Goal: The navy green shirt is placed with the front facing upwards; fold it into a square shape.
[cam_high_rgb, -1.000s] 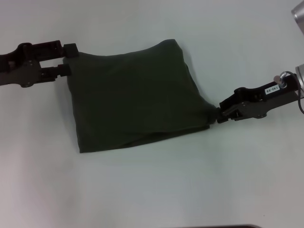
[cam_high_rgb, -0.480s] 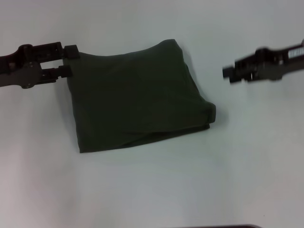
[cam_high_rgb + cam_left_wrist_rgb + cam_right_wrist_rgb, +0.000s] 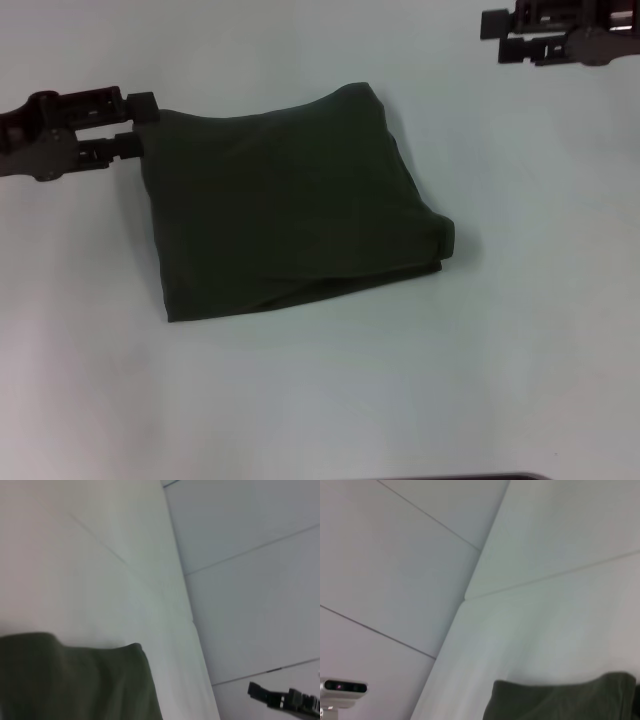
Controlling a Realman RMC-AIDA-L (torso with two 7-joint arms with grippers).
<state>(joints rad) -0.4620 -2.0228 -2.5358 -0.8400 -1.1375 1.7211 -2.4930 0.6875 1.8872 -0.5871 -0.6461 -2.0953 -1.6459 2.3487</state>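
Looks basically done: the navy green shirt [image 3: 290,205] lies mid-bench as a rough square, left gripper [image 3: 145,125] jaws parted around its far-left corner, right gripper [image 3: 492,35] far right, well clear, jaws parted and empty.

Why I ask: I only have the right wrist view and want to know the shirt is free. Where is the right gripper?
Observer: The right gripper is at the far right of the head view, well clear of the shirt, jaws open.
Operator: And the left one?
Observer: The left gripper sits at the shirt's far left corner, jaws apart.
Operator: What shape is the shirt?
Observer: It is folded into a rough square, lying on the table with no lettering showing.
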